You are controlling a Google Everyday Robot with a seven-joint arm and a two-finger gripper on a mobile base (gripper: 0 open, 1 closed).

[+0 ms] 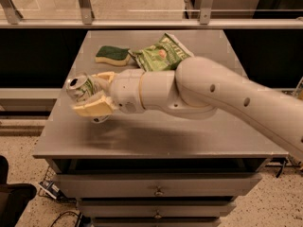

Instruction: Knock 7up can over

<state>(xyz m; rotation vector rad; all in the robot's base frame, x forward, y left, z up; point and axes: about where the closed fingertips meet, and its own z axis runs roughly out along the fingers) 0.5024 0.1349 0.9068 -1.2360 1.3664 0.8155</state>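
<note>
Since the gripper [93,93], left on the table [156,136], is clamped on the tilted can [79,87], I'd tip further and release.

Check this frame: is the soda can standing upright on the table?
No, the soda can leans with its top tipped left, held in the gripper over the left side of the table.

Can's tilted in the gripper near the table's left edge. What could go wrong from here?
1. The can leans with its top toward the left edge of the table. If released, it may roll off.
2. The gripper holds it between both fingers, so it might stay held and tilted instead of lying flat.
</note>
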